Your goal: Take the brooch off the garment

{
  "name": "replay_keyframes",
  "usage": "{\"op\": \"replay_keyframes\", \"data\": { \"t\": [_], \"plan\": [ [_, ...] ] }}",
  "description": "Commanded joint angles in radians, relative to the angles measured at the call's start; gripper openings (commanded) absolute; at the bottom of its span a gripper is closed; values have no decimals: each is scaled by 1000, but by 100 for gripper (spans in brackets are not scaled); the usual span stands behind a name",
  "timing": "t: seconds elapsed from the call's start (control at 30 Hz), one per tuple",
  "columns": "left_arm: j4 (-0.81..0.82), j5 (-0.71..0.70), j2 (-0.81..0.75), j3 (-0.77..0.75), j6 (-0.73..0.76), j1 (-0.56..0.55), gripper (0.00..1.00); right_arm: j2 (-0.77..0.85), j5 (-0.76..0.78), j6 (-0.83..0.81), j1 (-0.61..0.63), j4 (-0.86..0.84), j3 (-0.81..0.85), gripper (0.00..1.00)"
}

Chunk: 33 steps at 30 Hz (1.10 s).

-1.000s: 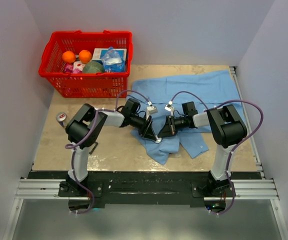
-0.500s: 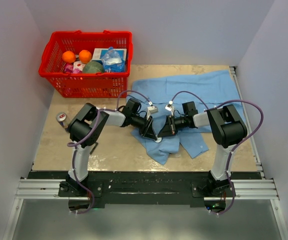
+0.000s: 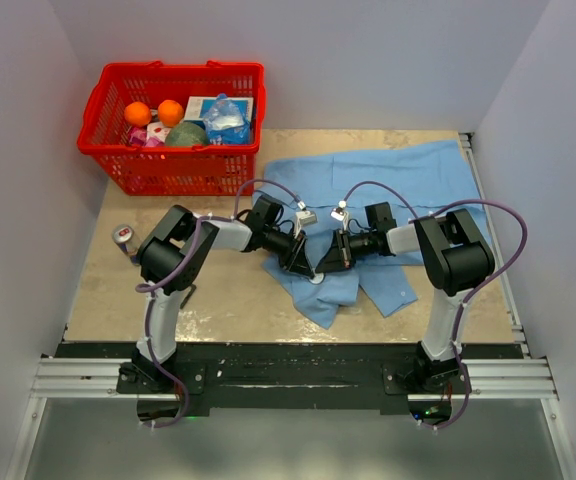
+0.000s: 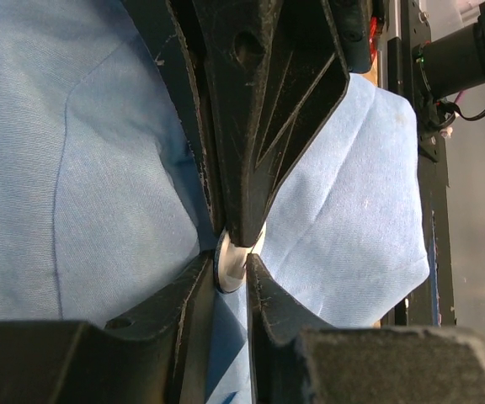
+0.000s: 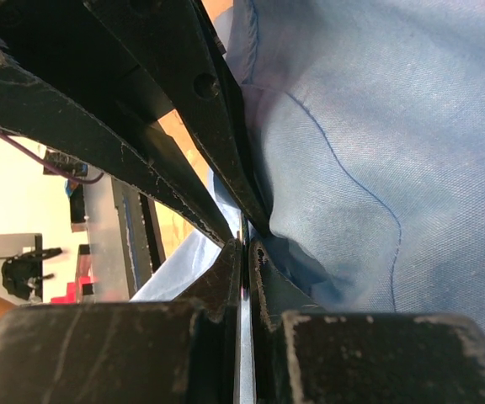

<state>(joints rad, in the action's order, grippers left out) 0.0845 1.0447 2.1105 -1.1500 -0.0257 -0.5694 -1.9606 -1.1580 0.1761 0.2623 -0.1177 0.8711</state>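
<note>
The garment [image 3: 398,175], a light blue shirt, lies spread on the right half of the table. Both grippers meet over its lower front flap. The brooch [image 3: 315,279] shows there as a tiny pale spot between them. In the left wrist view the brooch [image 4: 234,266] is a small disc with a pale face and a pale rim. My left gripper [image 4: 230,263] is nearly shut on it, one finger against each side of the rim. My right gripper [image 4: 242,236] comes in from above and is shut flat on the disc's upper part. In the right wrist view my right gripper [image 5: 244,248] is pinched on a thin edge beside bunched cloth [image 5: 377,126].
A red basket [image 3: 183,67] with oranges, a water bottle and packets stands at the back left. A small red-topped object [image 3: 122,235] lies near the table's left edge. Bare wooden tabletop [image 3: 218,300] lies left of the shirt. Grey walls close in on three sides.
My left gripper's jaws have narrowed onto the brooch, and the left arm has shifted a little. The right arm and its shut gripper have stayed put.
</note>
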Motion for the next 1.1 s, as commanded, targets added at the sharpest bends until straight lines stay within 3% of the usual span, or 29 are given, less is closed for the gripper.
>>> {"op": "replay_keyframes", "data": {
  "t": [0.0, 0.43, 0.73, 1.07],
  "plan": [
    [4, -126, 29, -30, 17, -6, 25, 28, -26, 42, 12, -54, 17, 0],
    [-43, -242, 42, -46, 21, -40, 24, 35, -19, 103, 23, -111, 12, 0],
    [-118, -353, 52, -74, 92, -61, 20, 43, -19, 140, 23, -146, 8, 0],
    [-167, -345, 16, -51, 228, -93, 24, 31, -8, 209, 22, -207, 8, 0]
  ]
}}
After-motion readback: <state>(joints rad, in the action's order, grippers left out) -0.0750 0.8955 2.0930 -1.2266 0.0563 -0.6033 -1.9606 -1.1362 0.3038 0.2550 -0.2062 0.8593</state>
